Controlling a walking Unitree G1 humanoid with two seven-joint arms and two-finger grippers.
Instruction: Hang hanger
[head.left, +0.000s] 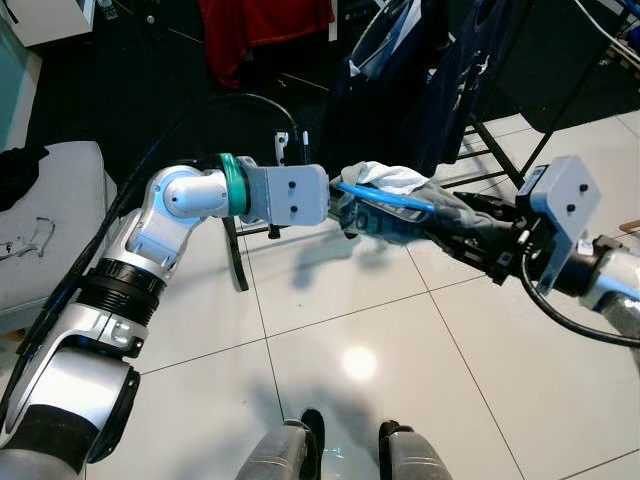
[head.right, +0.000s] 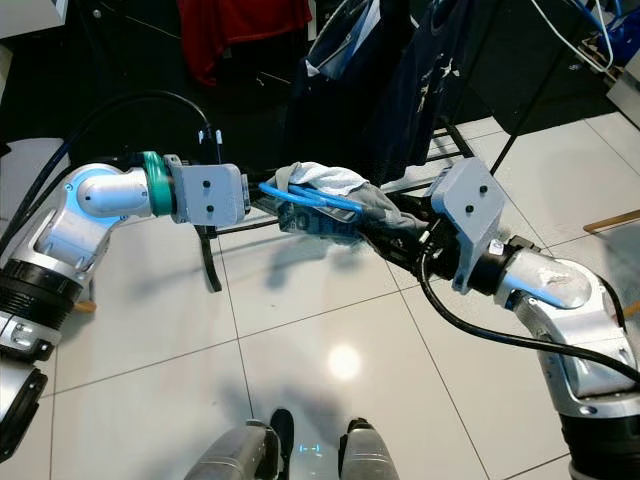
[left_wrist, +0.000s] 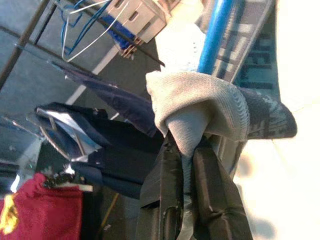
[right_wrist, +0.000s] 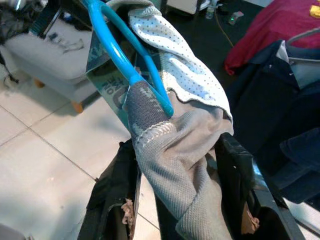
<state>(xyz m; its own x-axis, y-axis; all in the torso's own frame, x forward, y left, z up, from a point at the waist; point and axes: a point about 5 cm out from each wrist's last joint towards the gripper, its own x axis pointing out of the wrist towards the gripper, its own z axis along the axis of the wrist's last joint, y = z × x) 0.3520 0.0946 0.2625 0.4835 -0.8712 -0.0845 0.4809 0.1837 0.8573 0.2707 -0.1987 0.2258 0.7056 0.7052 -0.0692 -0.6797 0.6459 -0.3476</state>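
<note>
Blue plastic hanger (head.right: 305, 197), draped with grey-and-white knitted cloth (head.right: 335, 185), is held above the white tiled floor (head.right: 330, 330) between both arms. Left gripper (left_wrist: 187, 155) is clamped on a cloth fold; right gripper (right_wrist: 180, 165) fingers are spread around the cloth bundle. Dark garments (head.right: 400, 60) are seen hung on a rack just behind.

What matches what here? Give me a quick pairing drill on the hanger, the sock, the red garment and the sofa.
Things:
1. hanger
2. sock
3. red garment
4. sofa

States:
a. beside the robot's left arm
b. hanging at the back
c. bright blue
d. grey knit, pinched by the left gripper

Pairs: 1-c, 2-d, 3-b, 4-a
</note>
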